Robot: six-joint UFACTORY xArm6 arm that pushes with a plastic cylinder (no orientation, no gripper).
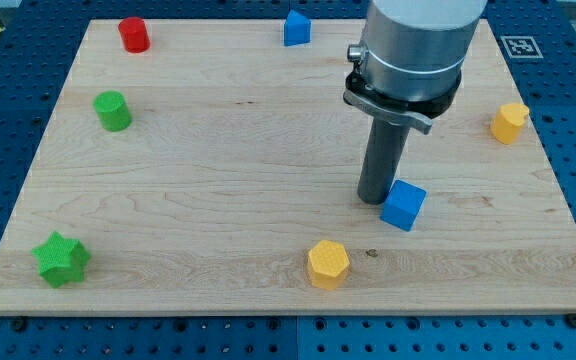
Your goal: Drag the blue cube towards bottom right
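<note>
Your rod has no jaws, so there is nothing to open or close. My tip rests against the upper-left side of the blue cube, which sits just to its right and below. Judged partway: the cube lies right of centre, well short of the board's bottom-right corner.

Count:
- blue: two, including the house-shaped blue block
- yellow: two
- green: two
- red: one

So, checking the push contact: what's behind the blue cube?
My tip stands just behind the blue cube, at its upper-left edge. Whether they touch is unclear; the cube covers the wooden board behind it.
</note>
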